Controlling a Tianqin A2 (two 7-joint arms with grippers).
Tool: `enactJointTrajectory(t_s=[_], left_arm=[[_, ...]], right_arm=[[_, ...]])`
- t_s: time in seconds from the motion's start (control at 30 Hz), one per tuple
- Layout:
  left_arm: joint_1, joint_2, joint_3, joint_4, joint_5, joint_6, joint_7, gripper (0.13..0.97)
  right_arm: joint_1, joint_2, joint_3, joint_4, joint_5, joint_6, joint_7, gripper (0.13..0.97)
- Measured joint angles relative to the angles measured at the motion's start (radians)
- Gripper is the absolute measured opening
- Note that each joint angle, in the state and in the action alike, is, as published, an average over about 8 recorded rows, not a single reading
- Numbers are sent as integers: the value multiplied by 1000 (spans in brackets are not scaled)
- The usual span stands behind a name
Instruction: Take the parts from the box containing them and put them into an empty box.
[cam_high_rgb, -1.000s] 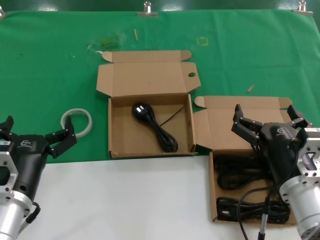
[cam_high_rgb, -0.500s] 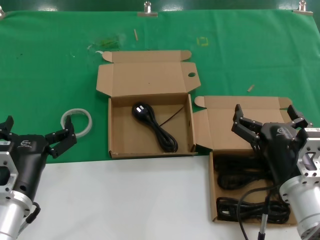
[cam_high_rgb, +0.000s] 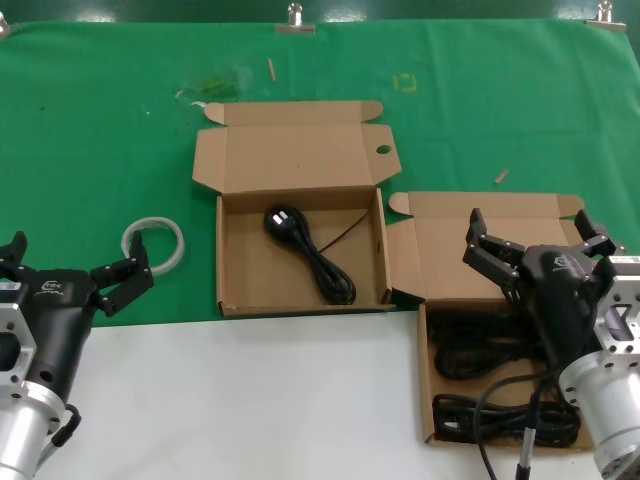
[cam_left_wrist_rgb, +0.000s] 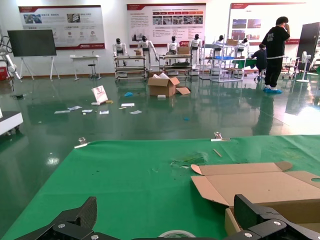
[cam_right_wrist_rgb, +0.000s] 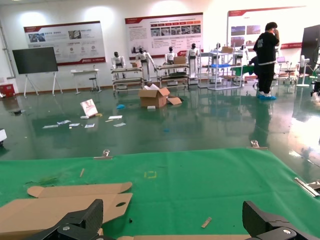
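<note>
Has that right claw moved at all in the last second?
No. The right gripper hangs open over the lid of the box with the cords, just where it was against that lid's edge a second ago.

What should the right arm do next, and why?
Probably lower the open right gripper straight into the right box onto a cord bundle: it hovers over that box, cords remain there, and only one cord lies in the middle box.

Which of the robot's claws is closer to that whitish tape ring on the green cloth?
Left. The left gripper hovers open just beside the tape ring, on its outer side. The right gripper is far across the table, open above the box of cords.
</note>
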Motion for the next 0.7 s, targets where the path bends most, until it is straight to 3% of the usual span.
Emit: enactJointTrajectory(t_s=[0.7], left_arm=[[0,0,0,0,0,0,0,965]], right_arm=[[0,0,0,0,0,0,0,966]])
